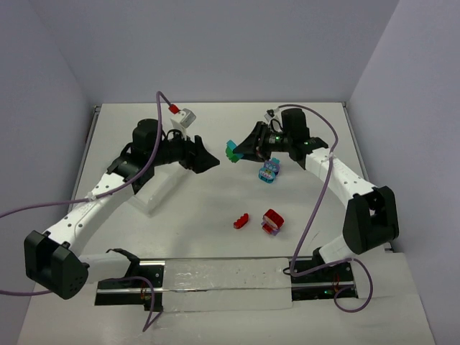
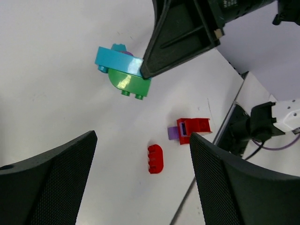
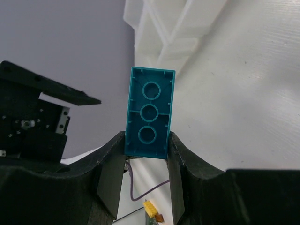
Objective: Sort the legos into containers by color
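The right gripper point(image 1: 241, 149) is clamping a teal-and-green brick cluster point(image 2: 124, 70) by one end, jaws closed snug on the teal brick's narrow sides and holding it up off the table. The cluster's long axis is sticking straight out past the fingertips, pointing left across the scene. Facing it from that side, the left gripper point(image 2: 143, 185) is hovering just beside the cluster with its jaws spread wide and nothing in them. It is clearly the nearer free hand. The white organizer tray point(image 1: 157, 192) is lying further left and a little nearer, partly under the left arm, so any drop would be heading leftward. Two colours are stuck together here, so I'm judging the open left jaws are lining up to pull them apart. Waiting on the table nearer the bases are a teal-and-purple cluster point(image 1: 269, 171), a red brick point(image 1: 241, 221) and a red cluster point(image 1: 272, 221).
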{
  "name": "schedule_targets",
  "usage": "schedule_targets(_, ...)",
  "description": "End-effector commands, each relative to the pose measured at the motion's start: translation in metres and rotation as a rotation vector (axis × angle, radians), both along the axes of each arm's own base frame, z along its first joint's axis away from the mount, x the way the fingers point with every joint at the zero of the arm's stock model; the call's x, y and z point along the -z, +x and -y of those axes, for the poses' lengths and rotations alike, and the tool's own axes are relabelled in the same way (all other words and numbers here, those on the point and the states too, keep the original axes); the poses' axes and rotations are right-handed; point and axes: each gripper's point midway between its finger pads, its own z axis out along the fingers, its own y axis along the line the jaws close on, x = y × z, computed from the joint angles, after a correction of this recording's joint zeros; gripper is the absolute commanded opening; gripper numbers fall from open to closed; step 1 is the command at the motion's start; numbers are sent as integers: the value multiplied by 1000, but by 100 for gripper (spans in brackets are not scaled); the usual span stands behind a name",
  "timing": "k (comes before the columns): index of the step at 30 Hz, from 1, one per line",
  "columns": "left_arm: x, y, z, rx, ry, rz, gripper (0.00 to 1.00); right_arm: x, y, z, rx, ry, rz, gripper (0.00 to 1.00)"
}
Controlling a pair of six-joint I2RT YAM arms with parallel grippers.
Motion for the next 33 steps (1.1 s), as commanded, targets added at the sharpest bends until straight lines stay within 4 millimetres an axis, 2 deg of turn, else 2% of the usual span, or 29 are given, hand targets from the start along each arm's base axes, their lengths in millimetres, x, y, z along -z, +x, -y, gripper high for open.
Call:
schedule_targets(1, -18, 28, 3, -56, -16, 176, 89, -40, -8, 0, -27, 82, 89, 0)
schedule_targets(9, -20, 29, 24, 35, -56, 173, 95, -47, -14, 0, -36, 102, 101, 0)
schedule_targets(16, -18, 26, 38, 86, -69, 146, 95, -50, -15, 0, -38, 113, 101, 0)
schedule_targets(18, -19, 27, 36, 68, -92, 136, 94, -53, -14, 0, -38, 115, 112, 0)
schedule_targets(21, -32, 27, 30, 40, -164, 106, 93, -58, -14, 1, -35, 115, 137, 0)
schedule_targets(25, -47, 26, 13, 5, -318, -16, 91, -74, -18, 3, -31, 139, 240, 0)
schedule_targets(26, -45, 28, 9, -16, -338, -63, 90, -75, -17, 3, -30, 142, 250, 0)
schedule_targets(29, -55, 22, 6, 14, -439, -131, 86, -85, -18, 4, -31, 154, 322, 0)
schedule_targets(30, -69, 19, 4, 30, -514, -154, 85, -87, -19, 4, -31, 155, 335, 0)
schedule_targets(31, -66, 16, 2, 20, -565, -237, 85, -88, -18, 4, -28, 155, 350, 0)
schedule_targets(33, -76, 10, 0, 50, -661, -251, 84, -95, -19, 5, -30, 164, 385, 0)
